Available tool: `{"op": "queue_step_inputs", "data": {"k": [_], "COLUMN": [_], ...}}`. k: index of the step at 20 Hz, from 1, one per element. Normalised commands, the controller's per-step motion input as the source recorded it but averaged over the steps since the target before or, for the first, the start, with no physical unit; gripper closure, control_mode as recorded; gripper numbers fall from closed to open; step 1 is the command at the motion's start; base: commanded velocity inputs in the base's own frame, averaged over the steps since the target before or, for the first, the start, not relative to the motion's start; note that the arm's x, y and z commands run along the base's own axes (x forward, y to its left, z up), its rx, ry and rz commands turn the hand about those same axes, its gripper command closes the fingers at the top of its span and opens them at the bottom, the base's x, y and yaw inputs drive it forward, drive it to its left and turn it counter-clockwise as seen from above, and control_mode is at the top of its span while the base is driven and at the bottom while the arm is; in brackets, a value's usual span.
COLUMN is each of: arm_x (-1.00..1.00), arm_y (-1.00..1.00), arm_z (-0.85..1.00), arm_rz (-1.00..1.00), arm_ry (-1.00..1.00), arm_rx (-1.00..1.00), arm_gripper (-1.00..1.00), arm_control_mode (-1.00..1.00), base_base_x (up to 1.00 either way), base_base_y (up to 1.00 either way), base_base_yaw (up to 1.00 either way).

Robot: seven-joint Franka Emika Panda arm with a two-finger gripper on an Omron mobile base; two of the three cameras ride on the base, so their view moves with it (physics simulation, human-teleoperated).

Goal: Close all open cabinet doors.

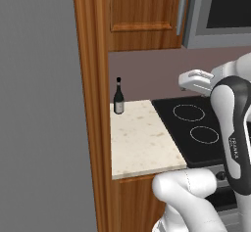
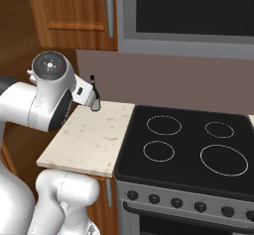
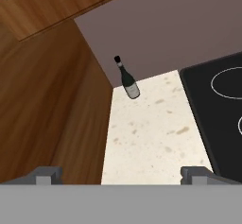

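One tall reddish-brown cabinet door with a recessed panel hangs above the counter, its silver bar handle beside the microwave. From the right base view the same cabinet door and its handle look flush with the cabinet front. Its lower edge crosses the top left of the hand view. My gripper is open and empty, its two tips far apart, looking down on the counter well below the door. The white hand hovers well in front of the counter's back left corner.
A dark wine bottle stands at the back of the speckled counter, close to a tall wooden side panel. A black cooktop lies to the right, under a grey microwave.
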Motion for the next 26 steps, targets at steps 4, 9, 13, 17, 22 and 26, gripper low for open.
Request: {"op": "queue_step_inputs", "data": {"k": [4,9,13,17,22,26], "arm_x": [0.00,0.00,0.00,0.00,0.00,0.00], "arm_y": [0.00,0.00,0.00,0.00,0.00,0.00], "arm_z": [0.00,0.00,0.00,0.00,0.00,0.00], "arm_rz": [0.00,0.00,0.00,0.00,0.00,0.00], "arm_ry": [0.00,0.00,0.00,0.00,0.00,0.00], "arm_rx": [0.00,0.00,0.00,0.00,0.00,0.00], "arm_gripper": [-1.00,-1.00,-1.00,-1.00,-1.00,-1.00], "arm_control_mode": [-1.00,-1.00,1.00,1.00,1.00,1.00], "base_base_x": [0.00,0.00,0.00,0.00,0.00,-0.02], "base_base_y": [0.00,0.00,0.00,0.00,0.00,0.00], "base_base_yaw": [0.00,0.00,0.00,0.00,0.00,0.00]}}
